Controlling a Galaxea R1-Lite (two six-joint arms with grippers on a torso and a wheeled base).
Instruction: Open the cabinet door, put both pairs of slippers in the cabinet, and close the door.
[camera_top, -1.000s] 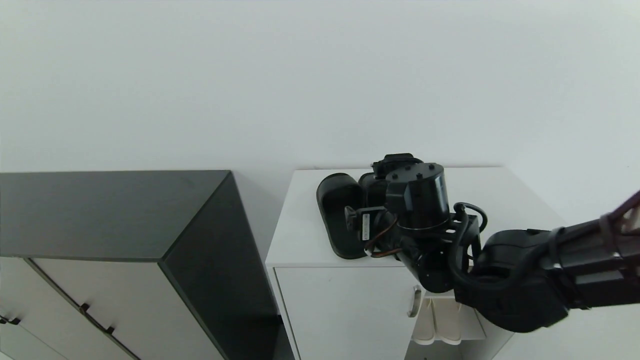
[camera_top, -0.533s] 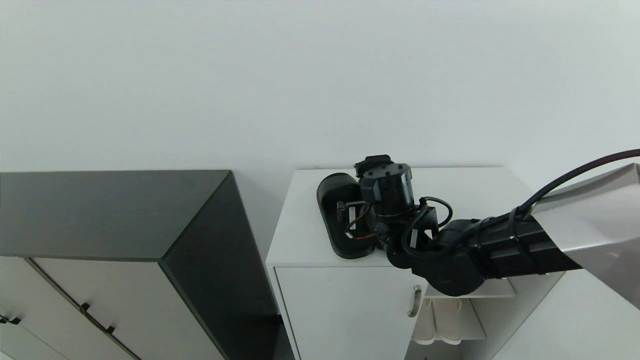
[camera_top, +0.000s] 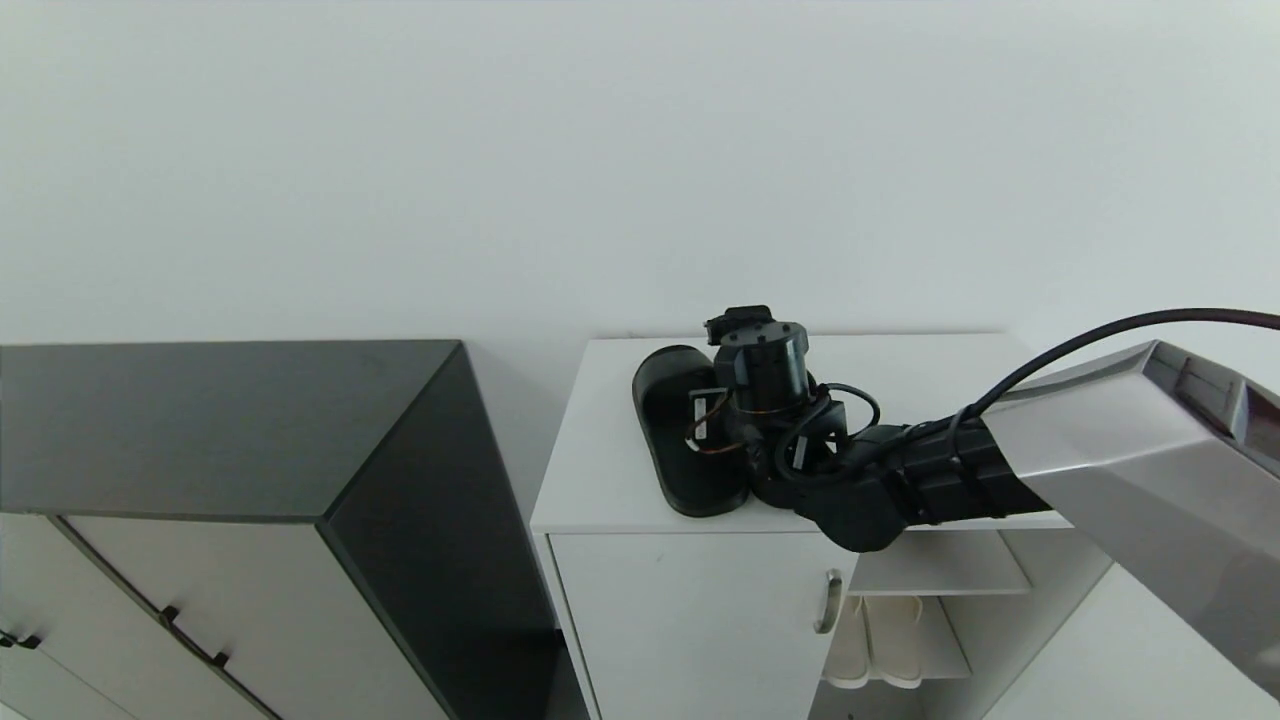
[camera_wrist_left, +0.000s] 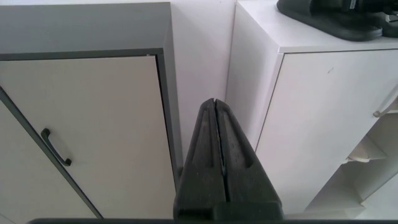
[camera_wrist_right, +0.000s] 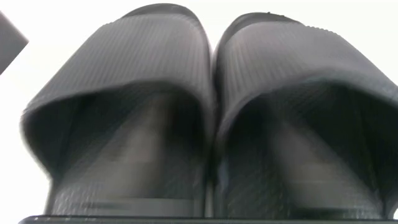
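black slippers (camera_top: 685, 440) on white cabinet (camera_top: 940, 400) top (pair side by side, touching) | right gripper (camera_top: 740, 465) at them, grip cannot be told | left gripper (camera_wrist_left: 214, 143) clenched, empty, before cabinet | risk: grasp catches one slipper, other slides off top

A plain white wall (camera_top: 640, 150) backs a dark-framed sideboard (camera_top: 230, 430) with pale doors (camera_wrist_left: 93, 124).

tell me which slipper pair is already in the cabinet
The white pair, on the lower shelf inside; the black pair lies on the cabinet top.
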